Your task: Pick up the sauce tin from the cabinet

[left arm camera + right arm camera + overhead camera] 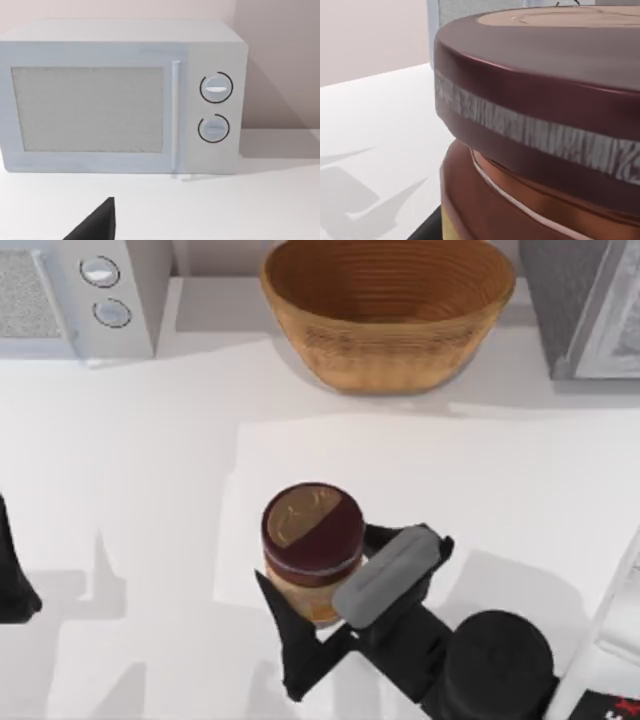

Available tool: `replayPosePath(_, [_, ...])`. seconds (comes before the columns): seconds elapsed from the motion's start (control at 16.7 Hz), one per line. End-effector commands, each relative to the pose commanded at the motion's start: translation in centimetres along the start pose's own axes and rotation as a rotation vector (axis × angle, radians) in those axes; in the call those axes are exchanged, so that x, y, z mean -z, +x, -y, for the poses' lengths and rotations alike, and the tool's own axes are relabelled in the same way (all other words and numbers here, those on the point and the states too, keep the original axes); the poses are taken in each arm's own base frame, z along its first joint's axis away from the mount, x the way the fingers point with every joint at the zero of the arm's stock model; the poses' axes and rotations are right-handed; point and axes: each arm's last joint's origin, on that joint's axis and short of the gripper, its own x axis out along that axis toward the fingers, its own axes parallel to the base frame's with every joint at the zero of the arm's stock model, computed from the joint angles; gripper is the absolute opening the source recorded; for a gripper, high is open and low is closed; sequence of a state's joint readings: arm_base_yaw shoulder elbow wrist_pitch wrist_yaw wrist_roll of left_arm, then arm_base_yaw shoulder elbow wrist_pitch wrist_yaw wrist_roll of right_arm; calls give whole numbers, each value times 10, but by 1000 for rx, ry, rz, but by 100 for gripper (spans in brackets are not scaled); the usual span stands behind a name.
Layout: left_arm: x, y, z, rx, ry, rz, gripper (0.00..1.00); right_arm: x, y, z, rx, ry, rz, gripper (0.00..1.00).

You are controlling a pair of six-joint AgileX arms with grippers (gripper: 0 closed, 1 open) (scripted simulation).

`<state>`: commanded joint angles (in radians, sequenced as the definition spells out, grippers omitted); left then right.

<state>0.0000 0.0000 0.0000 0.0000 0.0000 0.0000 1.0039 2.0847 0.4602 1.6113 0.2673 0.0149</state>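
Right jaws (318, 615) pinch sauce tin (312, 545) at its body (rigid, probably slick), lid above them.

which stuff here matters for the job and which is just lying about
Job: tin, held by the right gripper; cabinet, at the table's far right.
Lying about: basket; microwave; left gripper, parked at the left edge.

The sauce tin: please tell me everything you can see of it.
The sauce tin is a small upright cylinder with a dark maroon lid bearing a tan-gold emblem, a pale grey band round the lid's edge, and a glossy tan-orange body. It looks like metal. It is at the table's middle front, well apart from the cabinet. The right gripper closes around its body.
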Motion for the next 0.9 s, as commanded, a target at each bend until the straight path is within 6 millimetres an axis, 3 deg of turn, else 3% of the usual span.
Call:
replayPosePath(0.36, [0, 0, 0, 0, 0, 0, 100, 17, 45, -2, -3, 3, 10, 0])
replayPosePath(0.66, [0, 0, 0, 0, 0, 0, 100, 21, 52, -2, -4, 3, 9, 0])
replayPosePath(0.9, [0, 0, 0, 0, 0, 0, 100, 21, 52, -2, -4, 3, 9, 30])
